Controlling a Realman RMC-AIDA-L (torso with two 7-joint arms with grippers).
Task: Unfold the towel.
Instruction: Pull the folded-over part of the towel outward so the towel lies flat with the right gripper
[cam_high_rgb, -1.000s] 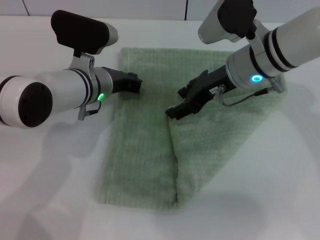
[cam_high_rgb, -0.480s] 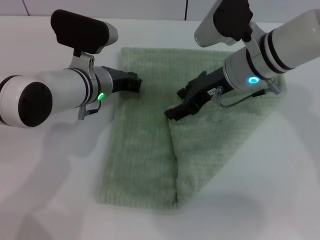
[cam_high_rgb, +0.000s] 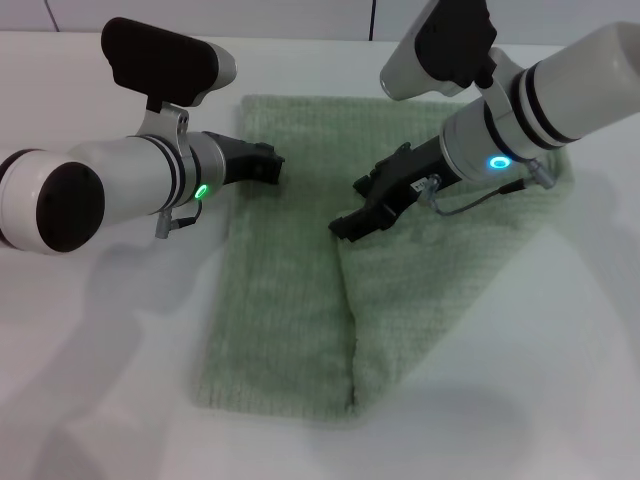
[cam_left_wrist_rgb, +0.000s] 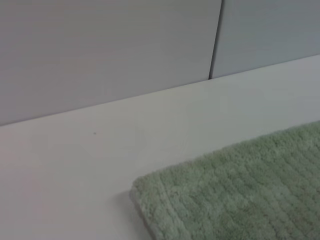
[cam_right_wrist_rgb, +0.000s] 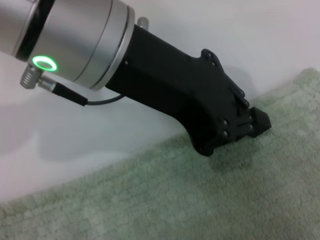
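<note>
Green terry towel (cam_high_rgb: 400, 260) lies on the white desk (cam_high_rgb: 100, 350) at frame centre, its right part folded over along a crease toward lower centre. Left claw (cam_high_rgb: 268, 168), clenched, rests on the towel's upper-left edge. Right claw (cam_high_rgb: 345, 226) sits at the flap's corner; it is open. Risk: if it pinches both layers, the whole towel may drag rather than open.

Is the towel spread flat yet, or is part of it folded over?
Partly folded. In the head view the towel has its right portion lying doubled over, with a raised edge running down the middle from the right gripper toward the near hem.
</note>
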